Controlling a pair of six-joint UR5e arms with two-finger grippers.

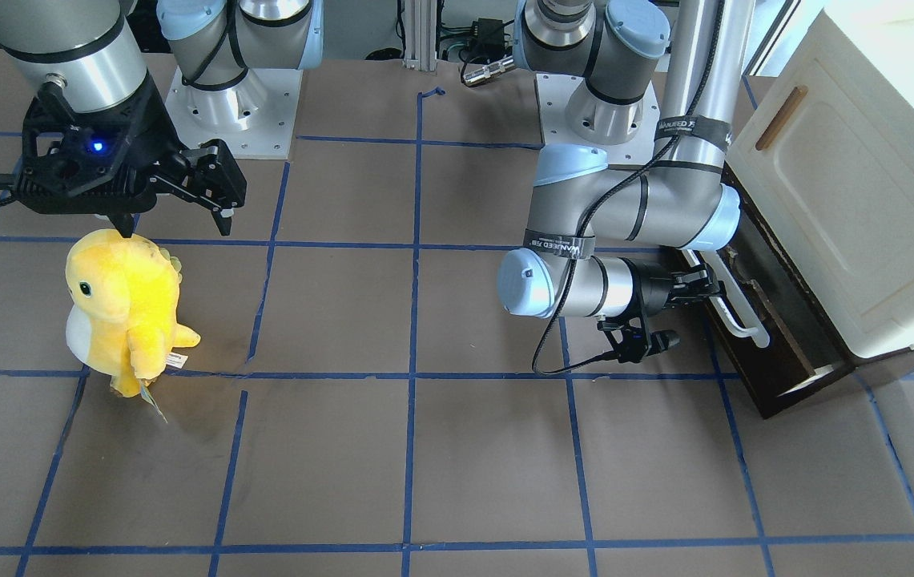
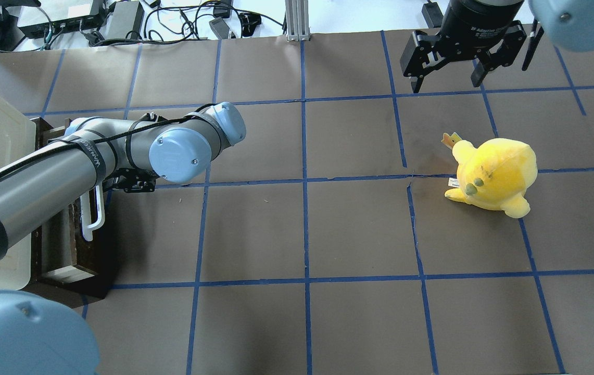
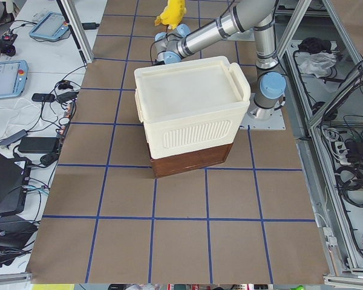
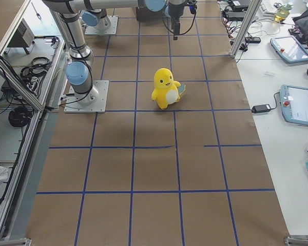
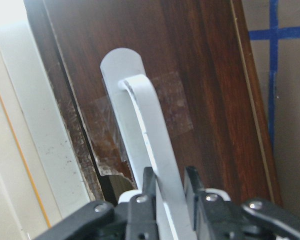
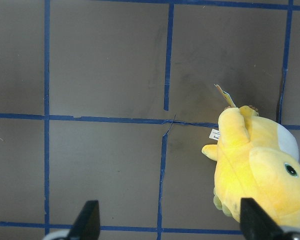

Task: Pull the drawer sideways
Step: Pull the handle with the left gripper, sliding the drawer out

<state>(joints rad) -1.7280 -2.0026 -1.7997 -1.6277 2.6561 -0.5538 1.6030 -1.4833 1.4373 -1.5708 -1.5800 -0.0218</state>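
white handle sits clamped between the left fingers near its middle, against the dark wood front of the drawer. the drawer juts partly out from under the cream cabinet at the table's left end. bare table lies before its front. well apart, the right fingers hang spread wide above the table, just beyond a yellow plush.

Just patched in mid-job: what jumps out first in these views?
A bright yellow plush toy stands on the brown table on the robot's right side, near the open right gripper. At the opposite end, the left gripper is shut on the white bar handle of the dark drawer, partly out beneath the cream cabinet.
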